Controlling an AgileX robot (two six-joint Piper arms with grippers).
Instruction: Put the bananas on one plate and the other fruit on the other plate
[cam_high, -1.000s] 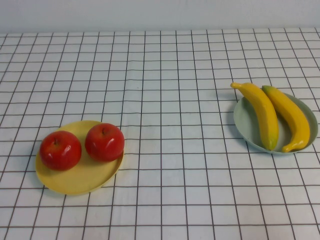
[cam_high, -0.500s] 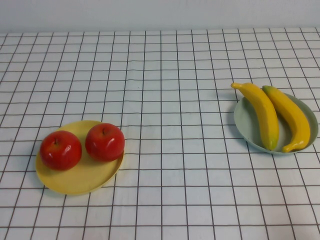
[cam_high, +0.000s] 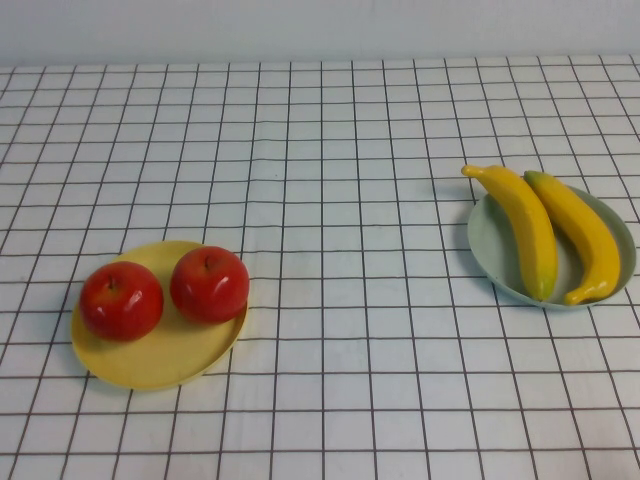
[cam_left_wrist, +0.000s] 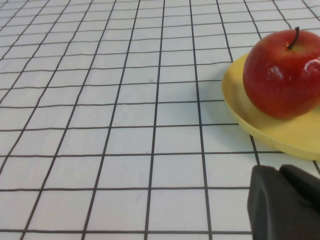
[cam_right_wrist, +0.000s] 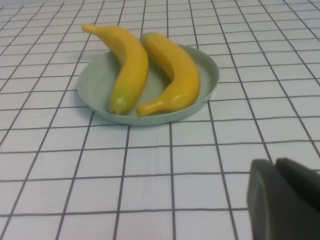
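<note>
Two yellow bananas (cam_high: 530, 228) (cam_high: 582, 236) lie side by side on the pale green plate (cam_high: 487, 246) at the right. The same bananas (cam_right_wrist: 131, 67) and pale green plate (cam_right_wrist: 95, 82) show in the right wrist view. Two red apples (cam_high: 121, 300) (cam_high: 209, 284) sit on the yellow plate (cam_high: 160, 362) at the left. One apple (cam_left_wrist: 283, 74) and the yellow plate's rim (cam_left_wrist: 250, 125) show in the left wrist view. Neither arm appears in the high view. My left gripper (cam_left_wrist: 278, 172) is shut, holding nothing, short of the yellow plate. My right gripper (cam_right_wrist: 275, 166) is shut and empty, short of the green plate.
A white cloth with a black grid (cam_high: 340, 200) covers the whole table. A pale wall (cam_high: 320, 25) runs along the far edge. Nothing else stands on the cloth between the two plates.
</note>
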